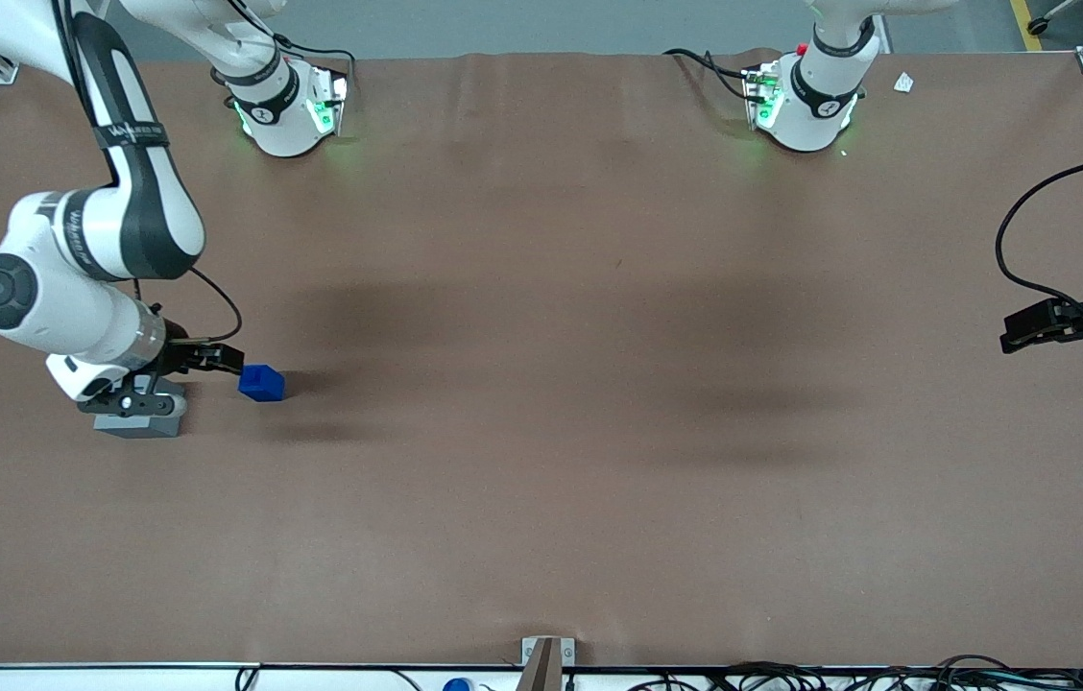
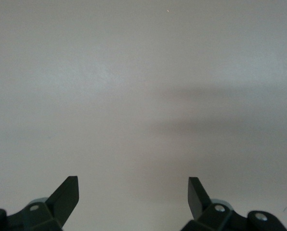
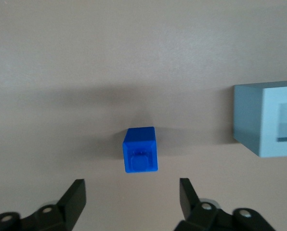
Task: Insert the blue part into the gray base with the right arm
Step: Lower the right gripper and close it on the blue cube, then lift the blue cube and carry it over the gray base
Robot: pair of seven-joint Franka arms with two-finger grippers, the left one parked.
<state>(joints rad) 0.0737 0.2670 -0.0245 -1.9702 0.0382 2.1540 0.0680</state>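
Wrist view: gripper wide above blue part — off-centre descent could nudge it toward base.

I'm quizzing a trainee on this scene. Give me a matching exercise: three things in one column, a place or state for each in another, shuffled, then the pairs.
1. blue part
2. gray base
3. gripper

a. open, holding nothing
b. partly hidden under the right arm's wrist in the front view
c. lying on the table, free

Pairs: 1-c, 2-b, 3-a
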